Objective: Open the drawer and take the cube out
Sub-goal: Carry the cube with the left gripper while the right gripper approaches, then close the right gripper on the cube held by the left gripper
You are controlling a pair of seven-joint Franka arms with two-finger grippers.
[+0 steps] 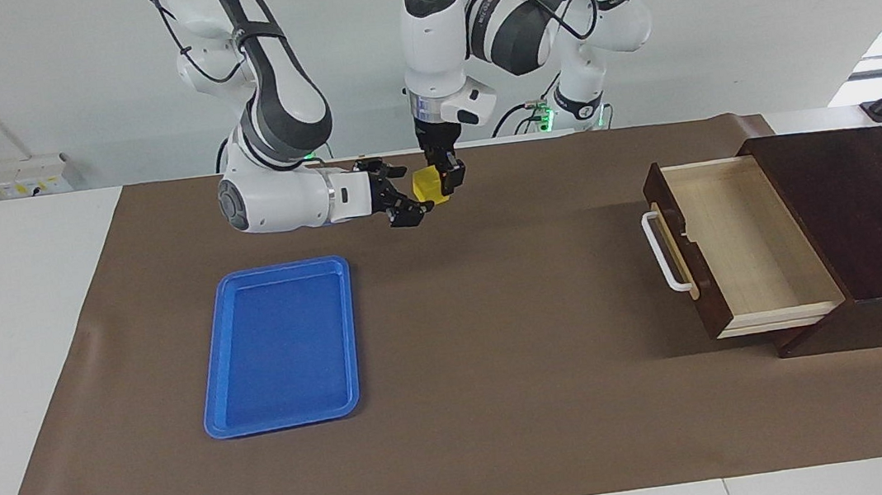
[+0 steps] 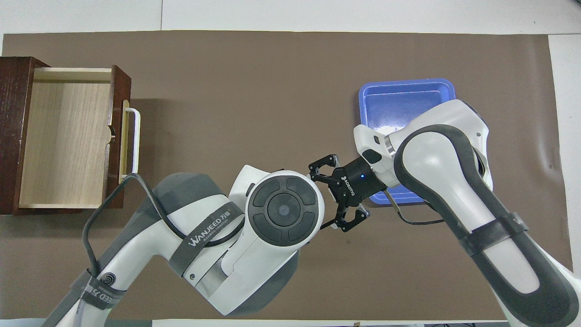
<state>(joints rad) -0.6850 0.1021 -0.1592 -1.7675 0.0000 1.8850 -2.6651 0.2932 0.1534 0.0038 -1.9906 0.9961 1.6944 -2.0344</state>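
Note:
The drawer (image 1: 747, 237) stands pulled open at the left arm's end of the table, its pale interior empty; it also shows in the overhead view (image 2: 63, 136). My left gripper (image 1: 441, 185) hangs over the mat near the robots and is shut on the yellow cube (image 1: 426, 185), held in the air. My right gripper (image 1: 411, 193) is level with the cube, open, its fingers spread right beside it; I cannot tell whether they touch it. In the overhead view the left arm's wrist hides the cube and the left gripper, and the right gripper (image 2: 329, 197) shows open.
A flat blue tray (image 1: 210, 373) lies on the brown mat toward the right arm's end, empty; the right arm partly covers it in the overhead view (image 2: 404, 97). The drawer's dark brown cabinet (image 1: 860, 208) sits at the table's edge.

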